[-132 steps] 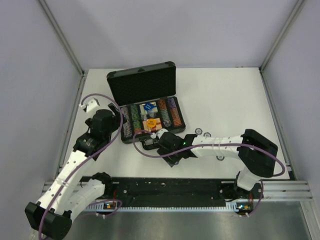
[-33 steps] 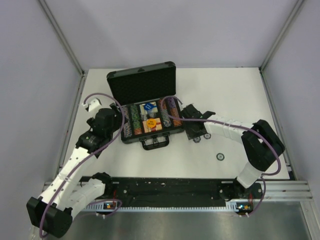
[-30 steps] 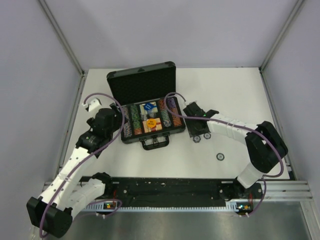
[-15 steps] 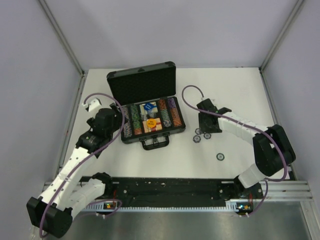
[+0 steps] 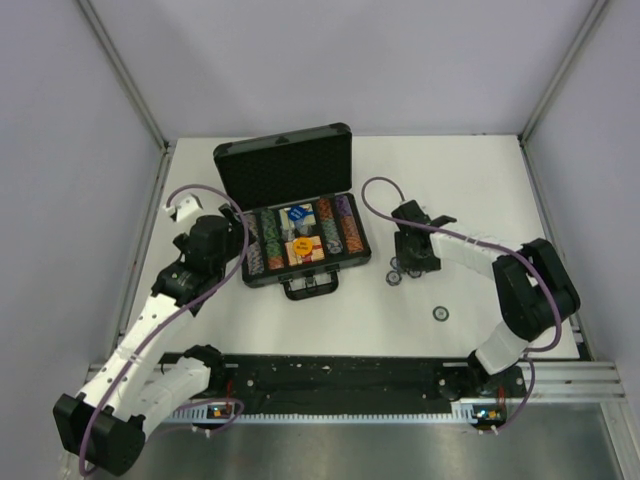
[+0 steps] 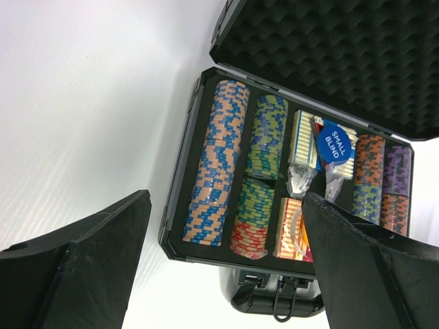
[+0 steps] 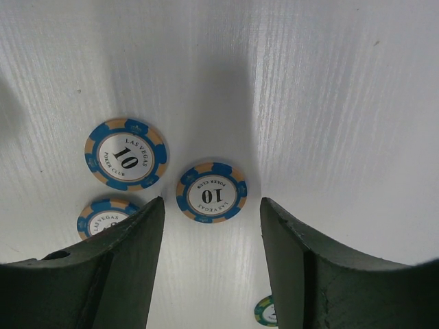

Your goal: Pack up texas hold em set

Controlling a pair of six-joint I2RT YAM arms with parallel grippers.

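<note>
Briefcase (image 5: 285,170), black and lying open, sits on the white table (image 5: 480,190) left of the middle. Its foam-lined lid stands up at the far side and its handle (image 5: 312,288) points toward the arm bases. Seen from the left wrist, chip rows (image 6: 216,181) fill the compartments on both sides and card decks (image 6: 302,137) lie in the middle. A blue disc (image 6: 334,142) marked SMALL BLIND rests on the far deck. From above, an orange disc (image 5: 300,245) shows among the cards. The left gripper (image 6: 226,197) hangs near the case's left end, fingers spread wide with nothing between them.

Just right of the case, loose chips (image 5: 394,271) lie on the table. The right gripper (image 7: 212,202) is low over them with its fingers apart. A middle chip (image 7: 211,192), blue and orange and marked 10, lies flat between the two fingers; I can't tell whether either one touches it. A second chip (image 7: 126,153) of the same kind sits just beside it, and a third chip (image 7: 103,218) is half hidden behind a finger. A lone chip (image 5: 440,313) lies nearer the arm bases, apart from the others.
</note>
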